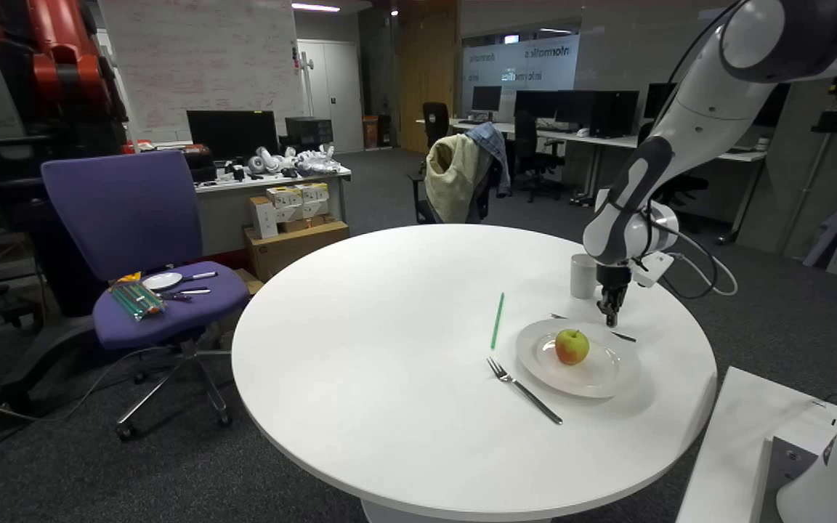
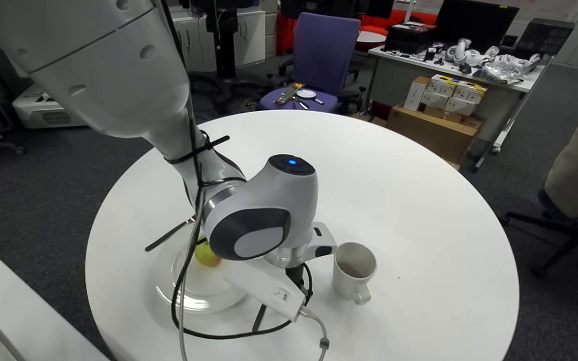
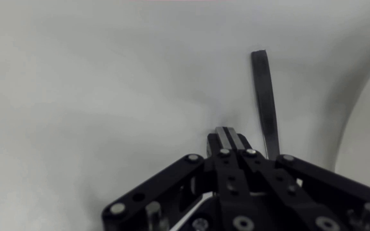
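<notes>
Pointing the gripper (image 3: pixel 228 137) down right beside a dark utensil handle (image 3: pixel 266 106)

Pressing the jaws together, so pinching zilch. Seeing it lying on the table (image 3: pixel 92 80), just right of the jaws in the wrist view, between them and the plate (image 3: pixel 366 138), running roughly crosswise to the closing direction.

I see a whiteboard (image 1: pixel 208 65) at the frame's upper left, a purple chair (image 1: pixel 124 218) below, dark carpet (image 1: pixel 273 479) lower left.
</notes>
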{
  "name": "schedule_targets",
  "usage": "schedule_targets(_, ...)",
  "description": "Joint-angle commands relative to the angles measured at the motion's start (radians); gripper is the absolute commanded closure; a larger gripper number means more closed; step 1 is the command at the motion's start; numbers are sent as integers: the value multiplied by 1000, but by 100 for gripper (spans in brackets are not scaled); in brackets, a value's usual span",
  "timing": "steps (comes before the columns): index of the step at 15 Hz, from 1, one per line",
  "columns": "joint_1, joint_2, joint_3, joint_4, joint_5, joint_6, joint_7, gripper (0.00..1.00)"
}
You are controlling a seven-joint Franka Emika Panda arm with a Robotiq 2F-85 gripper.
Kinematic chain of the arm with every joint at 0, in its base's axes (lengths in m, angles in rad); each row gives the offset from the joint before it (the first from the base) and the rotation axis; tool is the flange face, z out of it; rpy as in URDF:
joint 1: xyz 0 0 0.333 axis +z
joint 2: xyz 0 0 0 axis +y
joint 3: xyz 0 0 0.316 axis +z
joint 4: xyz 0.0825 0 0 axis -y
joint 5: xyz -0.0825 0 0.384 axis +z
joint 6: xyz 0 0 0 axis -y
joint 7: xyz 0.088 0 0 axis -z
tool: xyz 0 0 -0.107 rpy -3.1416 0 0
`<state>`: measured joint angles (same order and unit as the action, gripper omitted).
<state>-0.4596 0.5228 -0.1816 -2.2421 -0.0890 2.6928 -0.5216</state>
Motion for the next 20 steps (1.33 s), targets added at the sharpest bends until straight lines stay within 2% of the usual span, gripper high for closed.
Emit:
schedule_targets(1,-14,10,2,-59,-14,59,2,100)
schedule_targets(5,-27,-3,19,-88,-2,86,-14,100)
schedule_targets(11,-67,-26,45,-176,8,265,-12,100)
schedule_targets(15,-130,-35,101,-211,9,327,-22,100)
schedule_targets(20,-249,-57,192,-220,17,324,-39,100)
